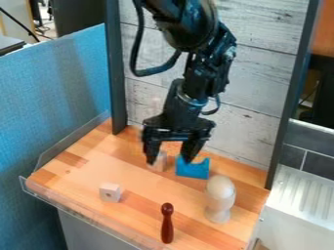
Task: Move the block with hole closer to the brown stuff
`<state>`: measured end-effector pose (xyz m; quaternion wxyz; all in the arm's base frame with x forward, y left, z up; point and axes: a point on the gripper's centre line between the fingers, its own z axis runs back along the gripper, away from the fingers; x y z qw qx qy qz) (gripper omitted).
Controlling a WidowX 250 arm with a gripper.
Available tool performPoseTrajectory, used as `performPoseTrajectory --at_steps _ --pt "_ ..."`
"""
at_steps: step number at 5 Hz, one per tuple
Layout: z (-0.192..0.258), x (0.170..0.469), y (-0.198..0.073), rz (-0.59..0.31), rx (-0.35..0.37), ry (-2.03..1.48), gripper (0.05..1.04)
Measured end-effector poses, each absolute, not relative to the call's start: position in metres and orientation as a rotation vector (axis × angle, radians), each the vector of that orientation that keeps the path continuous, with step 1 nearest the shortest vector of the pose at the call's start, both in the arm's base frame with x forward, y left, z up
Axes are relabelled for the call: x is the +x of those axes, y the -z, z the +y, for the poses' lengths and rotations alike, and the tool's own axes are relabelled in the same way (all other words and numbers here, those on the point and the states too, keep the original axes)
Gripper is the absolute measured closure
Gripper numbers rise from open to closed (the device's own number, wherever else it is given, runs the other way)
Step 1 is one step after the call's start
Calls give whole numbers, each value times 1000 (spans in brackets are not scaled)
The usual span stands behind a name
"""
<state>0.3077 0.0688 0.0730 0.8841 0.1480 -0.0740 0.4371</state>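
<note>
Shiny blk arm [210, 68] w/ thick, looped blk cable [147, 72], bluish glints & matching pincer [170, 160].

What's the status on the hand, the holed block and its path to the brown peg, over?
Hand open, by blue notched block. Holed block apart from brown peg. Pale wooden pin beyond peg, off the path.

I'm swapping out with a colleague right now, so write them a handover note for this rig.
Gripper: open, over the back of the table, by the blue block and a small pale block; whether it touches either, I can't tell.
Job's things: block with a hole on the table toward the left of the picture; brown wooden piece at the front edge, with bare wood between them.
Done: the block is not in the gripper; no finished placement to report.
Left: grasp the block, set it closer to the brown piece, release.
</note>
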Motion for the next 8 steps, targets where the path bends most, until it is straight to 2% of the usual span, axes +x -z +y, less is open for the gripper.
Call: performPoseTrajectory --at_steps 1,2,4,5,6,8 --pt "79 308 -71 -189 305 -968 83" --pt "92 312 -69 -217 255 -1036 83" --pt "117 293 -45 -220 192 -1186 83" --pt "127 283 -29 -234 197 -1221 83" --pt "148 269 -9 -205 203 -1271 83" --pt "175 264 7 -200 196 -1356 83"
